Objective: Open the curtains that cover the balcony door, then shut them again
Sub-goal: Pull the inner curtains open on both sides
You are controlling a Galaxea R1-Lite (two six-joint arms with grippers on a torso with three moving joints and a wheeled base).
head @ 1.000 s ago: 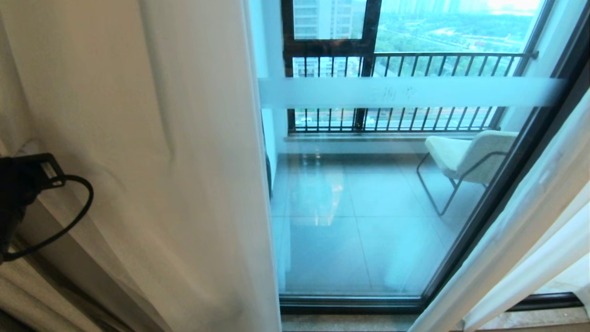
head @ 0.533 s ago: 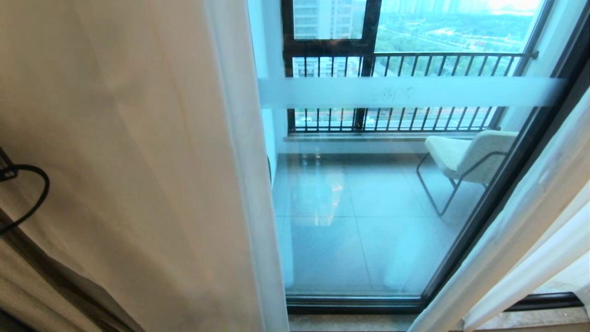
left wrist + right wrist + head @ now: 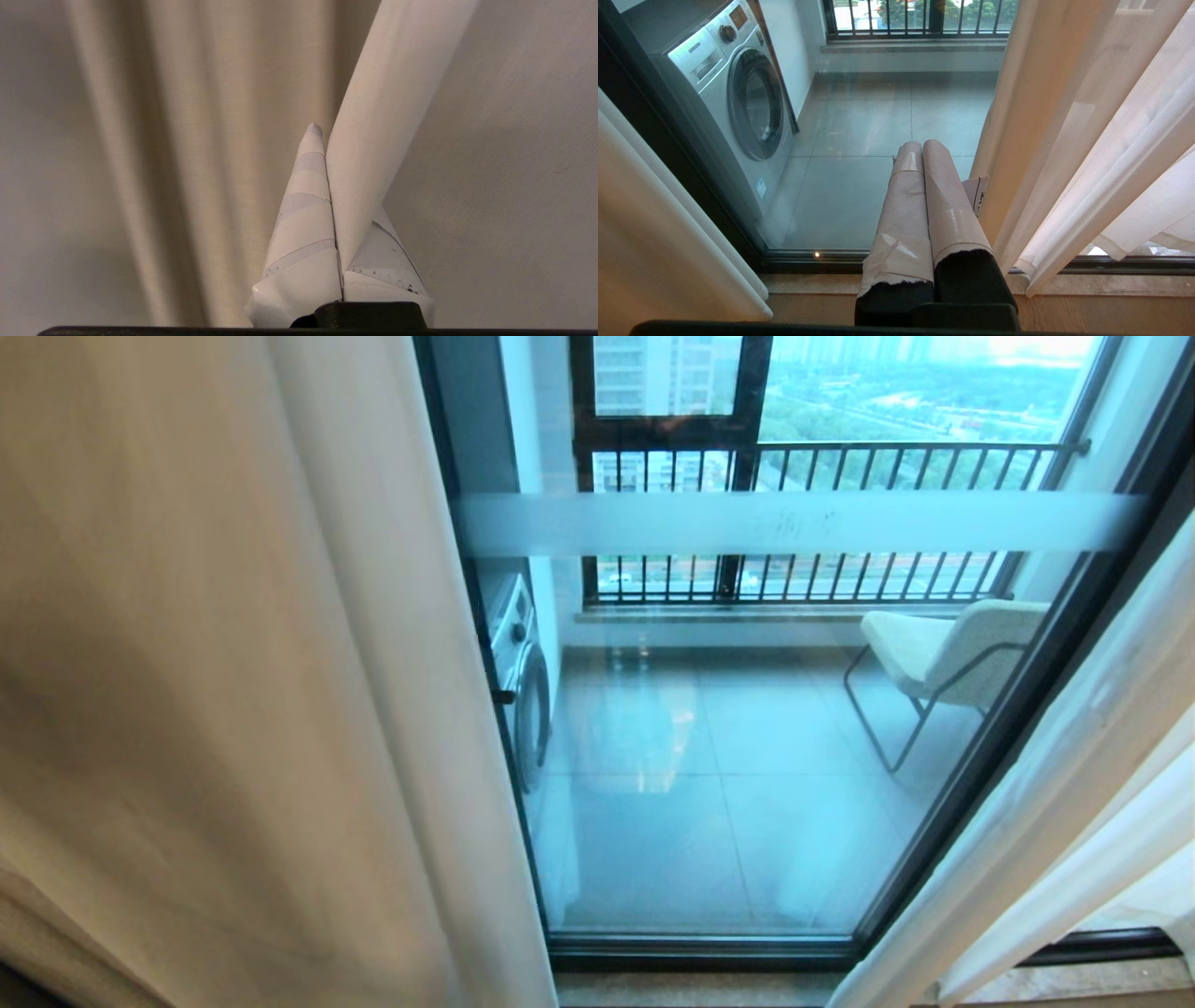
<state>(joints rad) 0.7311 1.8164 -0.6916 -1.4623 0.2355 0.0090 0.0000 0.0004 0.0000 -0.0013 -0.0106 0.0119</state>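
White fabric fold of the curtains (image 3: pixel 373 116) pinched in the closed left gripper (image 3: pixel 327 177), hanging lengthwise; door (image 3: pixel 747 756) lies rightward.

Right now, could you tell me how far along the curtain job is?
Opening is nearly done: the balcony door glass shows between the parted curtains. The left gripper is shut on a curtain fold. The right gripper is shut, idle. Closing remains.

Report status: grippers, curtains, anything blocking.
Left gripper shut on a curtain fold. Right gripper shut, empty, low by the balcony door. Curtains parted, glass exposed. Nothing in the way.
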